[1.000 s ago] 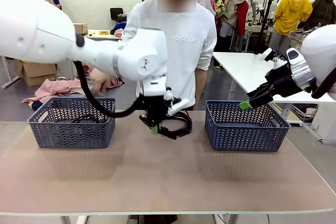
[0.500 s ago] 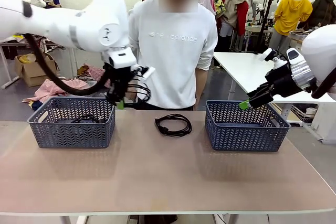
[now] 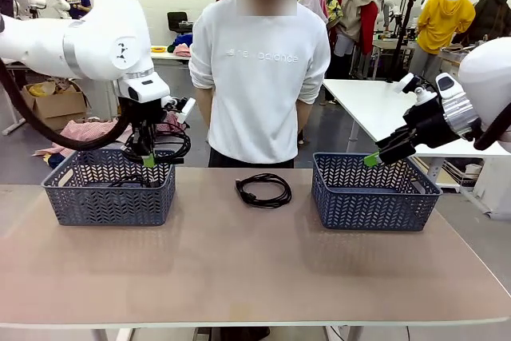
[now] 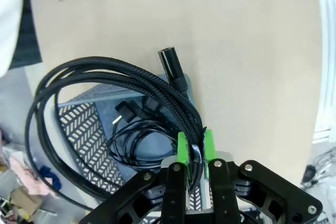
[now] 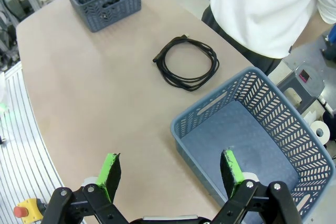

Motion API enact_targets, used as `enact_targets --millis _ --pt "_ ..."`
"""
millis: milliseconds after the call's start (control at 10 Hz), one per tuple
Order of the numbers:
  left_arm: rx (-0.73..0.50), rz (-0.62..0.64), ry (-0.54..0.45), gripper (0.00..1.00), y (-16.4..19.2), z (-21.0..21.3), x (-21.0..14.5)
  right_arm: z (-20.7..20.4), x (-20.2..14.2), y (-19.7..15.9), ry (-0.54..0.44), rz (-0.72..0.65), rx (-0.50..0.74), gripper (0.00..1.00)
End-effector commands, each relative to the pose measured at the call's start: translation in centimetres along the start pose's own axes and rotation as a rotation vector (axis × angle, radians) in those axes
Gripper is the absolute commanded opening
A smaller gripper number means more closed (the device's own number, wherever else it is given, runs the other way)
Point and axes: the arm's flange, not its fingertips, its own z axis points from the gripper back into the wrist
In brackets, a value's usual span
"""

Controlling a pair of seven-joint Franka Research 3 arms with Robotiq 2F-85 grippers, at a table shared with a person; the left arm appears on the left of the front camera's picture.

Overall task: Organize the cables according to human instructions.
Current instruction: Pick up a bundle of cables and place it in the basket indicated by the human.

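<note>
Counter (image 3: pixel 239 269) carries two blue-grey lattice baskets: left basket (image 3: pixel 108 197) near the far left edge, right basket (image 3: pixel 371 197) near the far right edge; the two stand well apart.

Left pincer (image 3: pixel 148 160) hangs above the far right part of the left basket, fingers pointing down; its green pads (image 4: pixel 182 148) are pressed together on the strands of the held cable (image 3: pixel 174 148), a coiled black cord that hangs clear of the basket rim. In the left wrist view the held cable (image 4: pixel 105 77) loops out wide from the pincer (image 4: pixel 195 145), with a chunky black plug (image 4: pixel 172 66) standing out from the coil.

Basket cable (image 4: pixel 136 140) (thin, black, loosely coiled) lies on the floor of the left basket (image 4: pixel 79 124), directly beneath the held coil; from the front it shows as a dark shape (image 3: pixel 128 182) through the lattice.

Loose cable (image 3: pixel 263 190) lies flat on the counter between the baskets, toward the far edge, touching neither; the right wrist view shows it as a tidy ring (image 5: pixel 188 62).

Right pincer (image 3: pixel 382 153) hovers over the near side of the right basket (image 5: pixel 210 124); its fingers are spread wide (image 5: pixel 171 174) and grip nothing.

Human (image 3: pixel 259 77) stands at the far edge, centre, just behind the loose cable.
</note>
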Motion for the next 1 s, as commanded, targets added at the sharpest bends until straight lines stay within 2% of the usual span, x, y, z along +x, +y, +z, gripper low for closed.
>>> enact_targets --millis 0,500,600,900 --pt "0.002 -0.021 0.019 0.05 -0.1 0.1 0.4 -0.2 -0.1 -0.3 -0.029 0.015 0.011 1.0" --pt "0.002 -0.021 0.019 0.05 -0.1 0.1 0.4 -0.2 -0.1 -0.3 -0.029 0.015 0.011 1.0" --pt "-0.003 -0.015 0.003 0.13 -0.2 -0.1 0.6 -0.2 -0.1 -0.3 -0.029 0.015 0.011 1.0" --pt "0.027 0.068 0.053 0.13 1.1 -0.1 -4.4 -0.2 -0.1 -0.3 -0.029 0.015 0.011 1.0"
